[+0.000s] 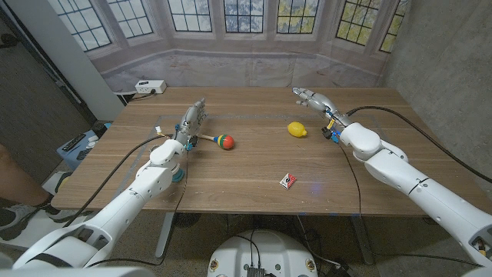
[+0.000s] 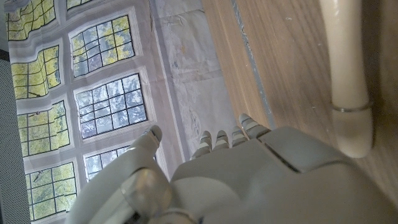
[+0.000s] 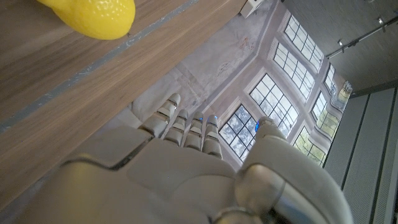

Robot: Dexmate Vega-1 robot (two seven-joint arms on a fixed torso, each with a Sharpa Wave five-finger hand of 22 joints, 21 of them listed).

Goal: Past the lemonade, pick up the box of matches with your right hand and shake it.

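Note:
The matchbox (image 1: 288,181), small, red and white, lies near the table's front edge, right of centre. A yellow lemon (image 1: 297,129) (image 3: 93,15) lies farther back on the table. My right hand (image 1: 311,98) (image 3: 186,168) is beyond the lemon near the far edge, its fingers stretched out and apart, holding nothing. It is well away from the matchbox. My left hand (image 1: 192,117) (image 2: 236,168) is at the table's left, fingers extended and holding nothing, beside the pale handle (image 2: 345,81) of a maraca.
The maraca's multicoloured head (image 1: 224,141) lies left of centre. A white power strip (image 1: 150,87) sits on the table's far left corner. A person's leg (image 1: 9,171) shows at the left edge. Black cables run along both arms.

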